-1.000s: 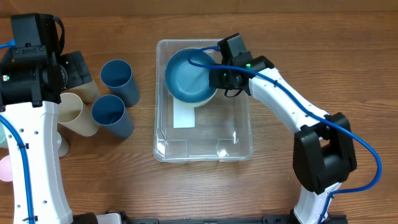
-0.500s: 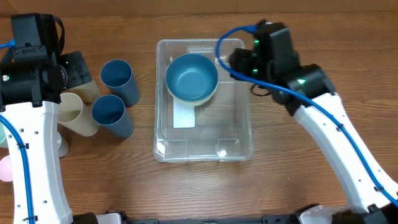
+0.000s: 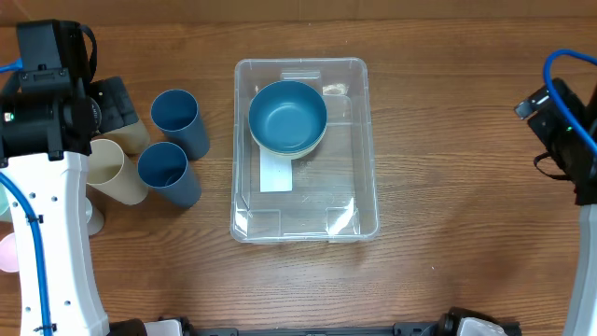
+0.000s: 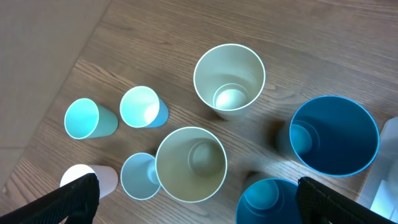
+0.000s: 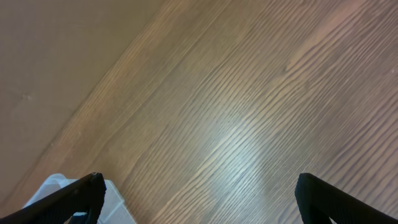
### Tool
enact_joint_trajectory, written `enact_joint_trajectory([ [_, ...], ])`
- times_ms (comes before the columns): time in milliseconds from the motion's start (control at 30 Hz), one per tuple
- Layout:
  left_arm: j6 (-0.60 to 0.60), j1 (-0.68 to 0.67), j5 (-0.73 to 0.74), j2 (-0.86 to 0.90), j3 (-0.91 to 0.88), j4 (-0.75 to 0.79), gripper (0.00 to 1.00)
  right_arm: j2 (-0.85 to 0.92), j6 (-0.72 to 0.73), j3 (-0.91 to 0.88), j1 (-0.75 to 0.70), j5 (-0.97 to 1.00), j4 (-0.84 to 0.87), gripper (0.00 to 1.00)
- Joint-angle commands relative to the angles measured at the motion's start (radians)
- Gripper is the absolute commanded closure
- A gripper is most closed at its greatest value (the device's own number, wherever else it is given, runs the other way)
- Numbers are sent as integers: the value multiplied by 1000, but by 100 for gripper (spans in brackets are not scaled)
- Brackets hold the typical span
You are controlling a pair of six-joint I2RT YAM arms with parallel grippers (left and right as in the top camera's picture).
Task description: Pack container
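The clear container [image 3: 308,213] sits in the middle of the desk [image 3: 448,271], long side running from 12 to 6 o'clock. A blue bowl [image 3: 287,116] rests inside it at the 12 o'clock end, toward the 9 o'clock wall, with a sliver of cream rim showing under its 6 o'clock edge. The white label [image 3: 276,175] on the base peeks out just below the bowl. The rest of the bin's floor is bare.

Over at 9 o'clock from the container stands a blue cup [image 3: 175,119], with a second blue cup [image 3: 168,170] just at its 6 o'clock and a cream cup [image 3: 112,170] beside that. The left claw [image 4: 199,202] hangs above this cluster, fingers spread wide and grasping nothing. Its camera looks down into cream, blue and small pale cups.

The right claw [image 5: 199,199] is out at the desk's 3 o'clock edge, well apart from the container, fingers spread wide over bare wood and empty.
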Motion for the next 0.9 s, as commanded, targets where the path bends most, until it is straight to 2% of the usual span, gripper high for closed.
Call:
enact_joint_trajectory([
  [0,61,5,-72,3,24,16,0,-5,8,7,-6,-19,2,0],
  [67,100,5,-123,3,24,17,0,-5,7,7,-6,-19,-4,0],
  [267,105,5,-122,3,24,15,0,-5,8,7,-6,-19,-10,0],
  [300,61,5,-69,3,24,35,0,-5,8,7,-6,-19,-10,0],
  [333,-26,4,80,3,24,37,0,-5,8,7,-6,-19,-10,0],
  [433,-68,4,409,3,24,-99,0,-5,7,7,-6,-19,-10,0],
  [500,-69,5,345,3,23,-148,0,-5,7,7,-6,-19,-10,0],
  [533,-121,11,274,3,23,-171,0,-5,8,7,-6,-19,-10,0],
  [567,-221,27,178,3,23,-200,0,-5,8,7,-6,-19,-10,0],
  [600,-325,60,104,3,23,-233,0,-5,8,7,-6,-19,-10,0],
  [633,-363,101,91,3,23,-247,0,-5,8,7,-6,-19,-10,0],
  [733,-385,259,137,3,23,-221,0,-5,8,7,-6,-19,-10,0],
  [833,-406,504,206,3,23,-161,7,-5,7,7,-6,-19,-10,0],
  [867,-421,571,221,5,23,-135,1,-5,8,7,-6,-19,-10,0],
])
